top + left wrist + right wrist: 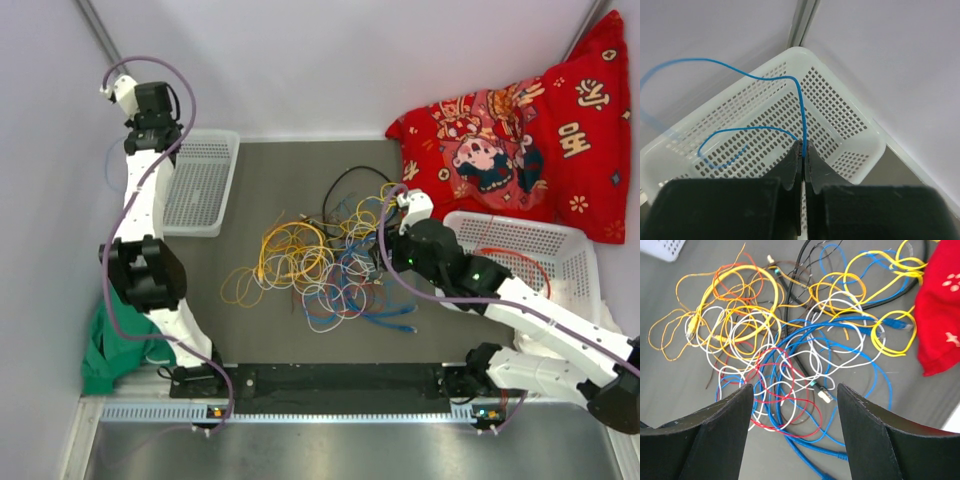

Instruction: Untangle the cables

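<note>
The cables (320, 262) lie in one tangled heap of yellow, orange, white, red, blue and black loops in the middle of the grey mat. My left gripper (152, 128) is raised over the left white basket (205, 180). In the left wrist view it (803, 146) is shut on a thin blue cable (760, 76) that loops over the basket (855, 125). My right gripper (392, 250) hovers at the heap's right edge. In the right wrist view it (794, 387) is open and empty above red (805, 432), white and blue loops (812, 449) and a small plug (825, 396).
A second white basket (560, 245) at the right holds an orange cable (522, 258). A red patterned cushion (520, 130) lies at the back right, its edge close to the cables (940, 315). A green cloth (108, 352) lies by the left arm's base. White walls enclose the table.
</note>
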You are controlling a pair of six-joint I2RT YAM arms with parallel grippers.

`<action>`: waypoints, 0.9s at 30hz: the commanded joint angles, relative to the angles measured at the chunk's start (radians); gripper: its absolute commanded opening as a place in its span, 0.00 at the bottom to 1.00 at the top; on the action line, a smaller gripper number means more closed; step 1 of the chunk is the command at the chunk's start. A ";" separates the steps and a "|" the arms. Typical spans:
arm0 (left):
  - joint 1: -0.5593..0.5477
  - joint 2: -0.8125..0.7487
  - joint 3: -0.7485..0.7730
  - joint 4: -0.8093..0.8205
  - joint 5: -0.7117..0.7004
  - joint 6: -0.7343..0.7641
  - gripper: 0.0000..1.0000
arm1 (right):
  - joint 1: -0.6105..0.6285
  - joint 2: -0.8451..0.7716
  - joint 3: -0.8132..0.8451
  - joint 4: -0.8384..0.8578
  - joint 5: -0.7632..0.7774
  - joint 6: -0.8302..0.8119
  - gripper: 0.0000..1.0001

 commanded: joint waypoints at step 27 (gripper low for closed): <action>-0.336 -0.311 -0.507 0.250 0.126 -0.019 0.99 | -0.031 0.203 -0.057 0.101 -0.094 0.076 0.81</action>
